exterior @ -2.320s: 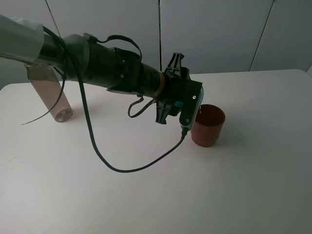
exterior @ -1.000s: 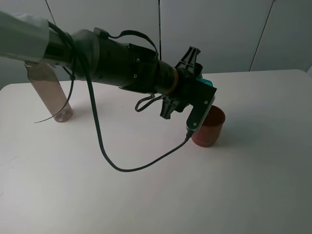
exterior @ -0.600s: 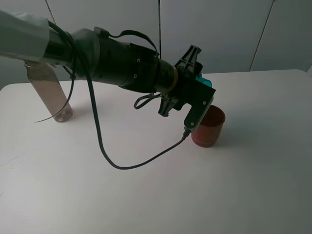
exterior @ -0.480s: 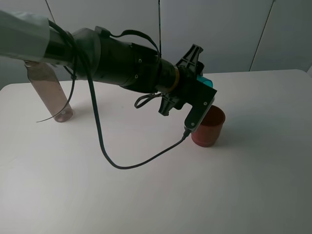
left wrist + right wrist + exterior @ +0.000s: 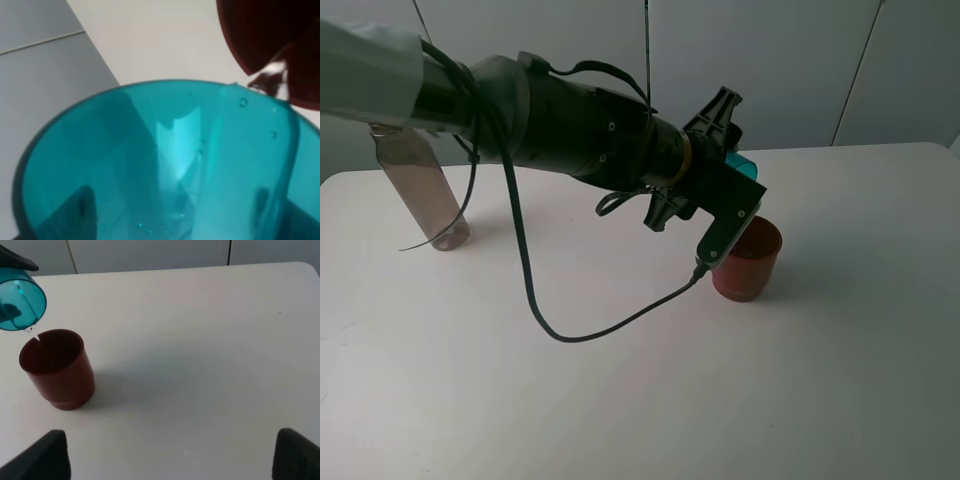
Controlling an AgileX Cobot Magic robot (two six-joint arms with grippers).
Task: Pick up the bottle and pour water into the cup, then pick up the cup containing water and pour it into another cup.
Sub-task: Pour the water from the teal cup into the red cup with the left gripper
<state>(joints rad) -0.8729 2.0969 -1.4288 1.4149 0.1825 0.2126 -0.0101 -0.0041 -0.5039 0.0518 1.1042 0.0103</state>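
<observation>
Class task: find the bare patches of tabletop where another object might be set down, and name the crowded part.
Free: the wide table right of the red-brown cup, and the near strip in front of the dangling cable. A smaller patch lies between the bottle and that cable. Crowded: over the red-brown cup, where the left gripper tips the teal cup.

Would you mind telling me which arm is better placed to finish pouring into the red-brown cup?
The left. Its end effector already holds the teal tumbler tipped over the red-brown cup, with water dripping at the rim, while the right end effector hangs open and empty, away from both.
</observation>
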